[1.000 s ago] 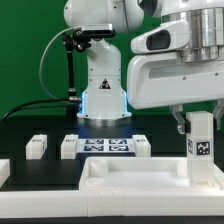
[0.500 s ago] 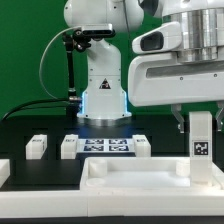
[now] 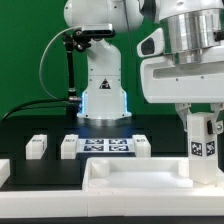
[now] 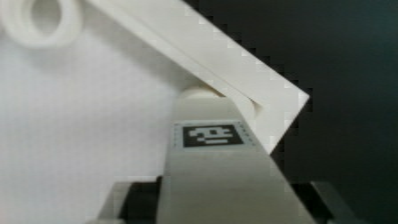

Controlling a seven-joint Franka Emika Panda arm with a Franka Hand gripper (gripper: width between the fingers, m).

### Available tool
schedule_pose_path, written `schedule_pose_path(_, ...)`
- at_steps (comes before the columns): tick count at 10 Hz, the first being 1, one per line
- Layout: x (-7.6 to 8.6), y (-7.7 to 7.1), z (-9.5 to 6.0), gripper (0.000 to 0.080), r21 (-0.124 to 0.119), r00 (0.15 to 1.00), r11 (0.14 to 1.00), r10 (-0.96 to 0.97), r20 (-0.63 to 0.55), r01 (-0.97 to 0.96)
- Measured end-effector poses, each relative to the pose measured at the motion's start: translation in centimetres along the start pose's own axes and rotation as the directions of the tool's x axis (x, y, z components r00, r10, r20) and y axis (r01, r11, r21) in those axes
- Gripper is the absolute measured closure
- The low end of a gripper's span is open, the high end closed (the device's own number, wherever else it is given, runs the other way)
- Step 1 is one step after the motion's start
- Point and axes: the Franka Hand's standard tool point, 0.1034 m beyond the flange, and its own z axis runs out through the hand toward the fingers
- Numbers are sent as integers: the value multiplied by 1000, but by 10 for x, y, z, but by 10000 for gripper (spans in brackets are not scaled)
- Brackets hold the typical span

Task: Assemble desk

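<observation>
The white desk top, rimmed, lies flat at the front of the exterior view. My gripper is shut on a square white desk leg with a marker tag and holds it upright at the top's right-hand corner in that view. In the wrist view the leg points down at the corner rim of the top, between my dark fingers. Whether the leg's end touches the top is hidden. A round hole shows in the top.
Three loose white legs lie on the black table behind the top, around the marker board. Another white part sits at the left edge. The robot base stands behind.
My hand has turned about its vertical axis, and the held leg has shifted a little toward the exterior view's right. The desk top has shifted slightly to the right too; the loose legs have not moved.
</observation>
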Motion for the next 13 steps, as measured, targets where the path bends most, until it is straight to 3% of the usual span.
schedule_pose_path(2,2,0,0,511,21,980,980,198,27,-198)
schedule_pose_path(4,1,1,0,511,20,983,983,181,28,-181)
schedule_pose_path(6,-5,-1,1,245,7,995,995,-96,5,96)
schedule_pose_path(7,-11,-4,0,245,1,972,972,-235,-2,235)
schedule_pose_path(8,-17,-5,-1,166,4,932,932,-363,-6,363)
schedule_pose_path(9,-23,-3,-2,154,7,905,905,-426,-8,426)
schedule_pose_path(11,-21,-2,-1,150,3,852,852,-524,-9,524)
schedule_pose_path(12,-21,-2,-1,150,2,791,791,-611,-10,611)
schedule_pose_path(13,-17,-3,-1,150,-24,636,636,-772,-17,771)
